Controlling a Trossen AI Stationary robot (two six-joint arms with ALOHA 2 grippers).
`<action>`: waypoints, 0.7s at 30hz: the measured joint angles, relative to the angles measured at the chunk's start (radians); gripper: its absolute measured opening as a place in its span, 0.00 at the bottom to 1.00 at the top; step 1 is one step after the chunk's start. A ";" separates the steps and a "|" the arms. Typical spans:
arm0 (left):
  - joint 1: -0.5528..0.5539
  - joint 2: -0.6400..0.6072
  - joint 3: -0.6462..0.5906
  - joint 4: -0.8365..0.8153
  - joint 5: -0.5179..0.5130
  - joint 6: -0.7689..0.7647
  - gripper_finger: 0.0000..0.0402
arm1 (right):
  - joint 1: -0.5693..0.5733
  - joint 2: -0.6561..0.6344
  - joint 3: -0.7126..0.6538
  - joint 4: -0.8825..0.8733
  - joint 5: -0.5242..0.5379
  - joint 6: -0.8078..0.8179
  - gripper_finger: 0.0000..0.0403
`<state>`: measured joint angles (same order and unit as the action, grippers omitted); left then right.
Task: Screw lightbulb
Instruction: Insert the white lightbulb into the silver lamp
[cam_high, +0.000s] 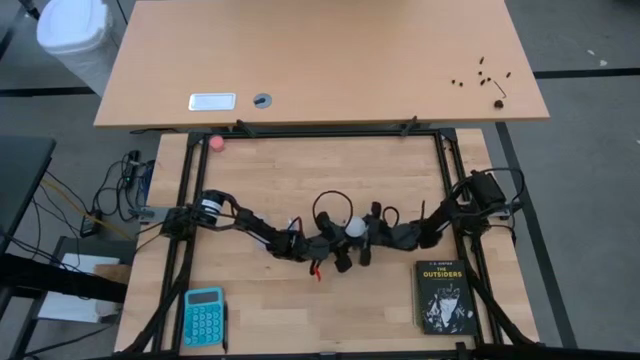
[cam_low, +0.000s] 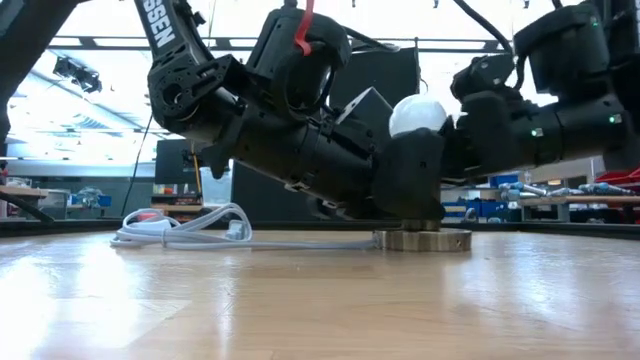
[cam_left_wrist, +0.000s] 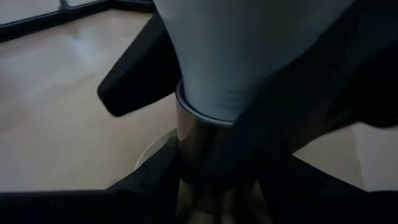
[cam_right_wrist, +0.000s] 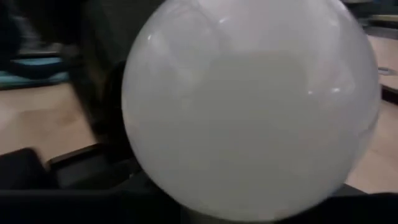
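Observation:
The white lightbulb (cam_high: 355, 228) stands upright at the table's middle, its neck (cam_left_wrist: 217, 93) down in the shiny collar of the round metal socket (cam_low: 422, 240), whose disc rests flat on the wood. My left gripper (cam_high: 340, 243) comes in from the left, low, shut on the socket collar below the bulb. Reaching in from the right, my right gripper (cam_high: 370, 234) is shut on the lightbulb, whose frosted globe (cam_right_wrist: 249, 106) fills the right wrist view. In the low view the dark gripper bodies hide the bulb's lower half. My left gripper pinches the socket's metal collar (cam_left_wrist: 199, 155) between its two fingers, just under the bulb's neck. The fingers come nearly level from the table's left side. The socket stands upright, its disc on the table. My right gripper pinches the lightbulb's tapering lower part (cam_left_wrist: 186, 68) between its two fingers (cam_left_wrist: 137, 74), one on either side. It comes almost level from the table's right. The bulb stands upright in the socket.
The socket's white cord (cam_low: 180, 232) loops on the table to the far left of the bulb. A teal calculator (cam_high: 204, 315) lies near left, a black book (cam_high: 444, 297) near right, a pink ball (cam_high: 215, 143) at the far left. A desk (cam_high: 320, 60) stands beyond.

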<state>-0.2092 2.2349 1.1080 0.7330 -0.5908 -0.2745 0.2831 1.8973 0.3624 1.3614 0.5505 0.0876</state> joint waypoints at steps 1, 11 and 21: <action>0.000 0.000 0.000 -0.001 -0.006 0.000 0.46 | 0.009 0.000 0.014 -0.026 0.047 0.010 0.46; -0.006 -0.002 0.000 -0.005 -0.012 0.005 0.46 | 0.034 0.000 0.081 -0.128 0.092 0.003 0.47; -0.009 -0.002 0.001 -0.006 0.005 0.010 0.46 | 0.002 -0.017 0.003 -0.022 -0.134 0.042 0.67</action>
<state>-0.2184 2.2330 1.1088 0.7266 -0.5859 -0.2649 0.2855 1.8800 0.3651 1.3395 0.4160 0.1298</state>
